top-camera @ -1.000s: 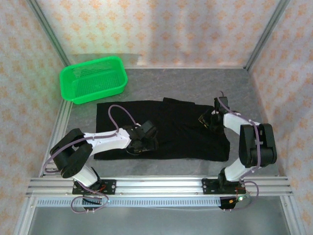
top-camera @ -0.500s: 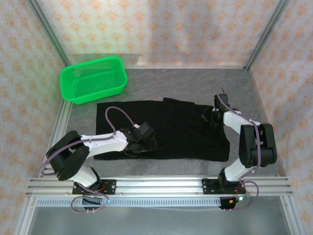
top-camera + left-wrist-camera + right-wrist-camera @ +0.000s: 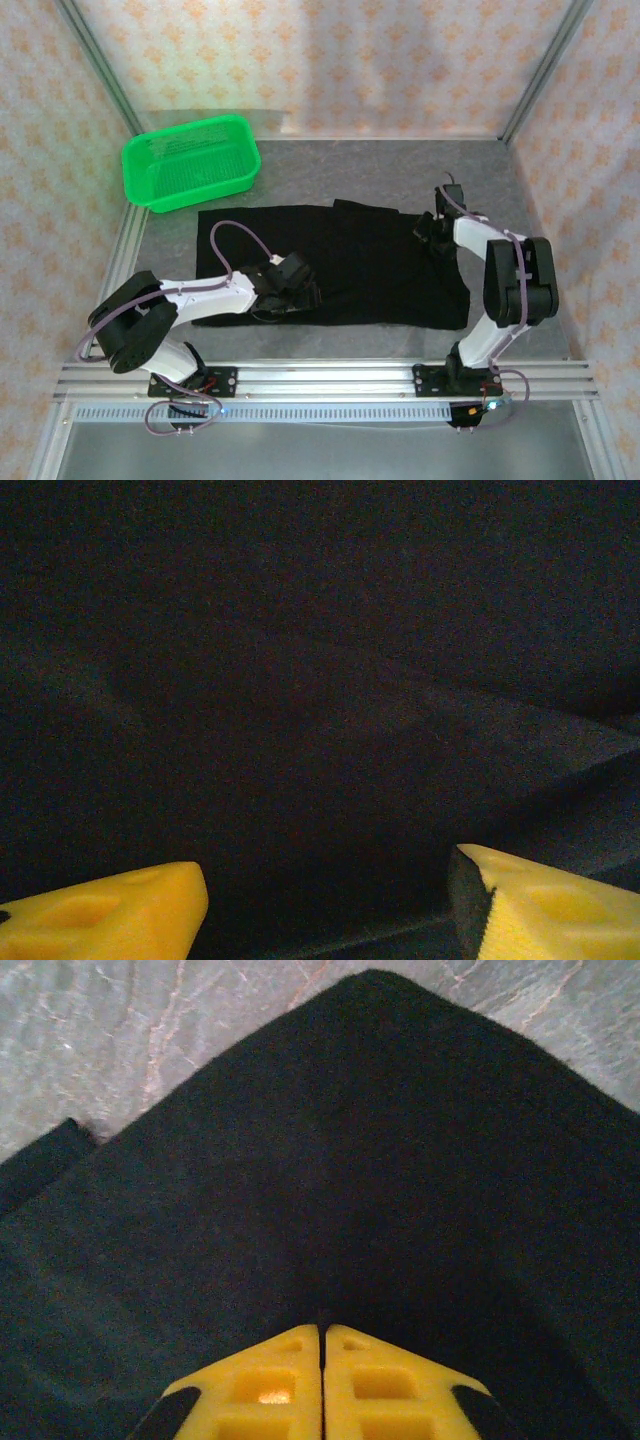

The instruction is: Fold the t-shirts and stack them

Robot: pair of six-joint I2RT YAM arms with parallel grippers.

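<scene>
One black t-shirt (image 3: 350, 262) lies spread flat across the middle of the grey table (image 3: 400, 165). My left gripper (image 3: 293, 288) hangs low over the shirt's front left part. In the left wrist view the left gripper (image 3: 325, 900) is open, its yellow fingertips (image 3: 110, 910) wide apart with only black cloth (image 3: 320, 680) under them. My right gripper (image 3: 430, 230) sits at the shirt's back right area. In the right wrist view the right gripper (image 3: 321, 1332) is shut, tips down on the cloth (image 3: 350, 1160) near a corner. I cannot tell whether any cloth is pinched.
A bright green mesh basket (image 3: 190, 160) stands at the back left, just beyond the shirt. Bare grey table (image 3: 150, 1020) shows past the shirt's corner. Metal frame posts and patterned walls close in the table on three sides.
My right gripper has shifted a little toward the back along the shirt's right side and its jaws have come together. The left arm has stayed almost still over the cloth.
</scene>
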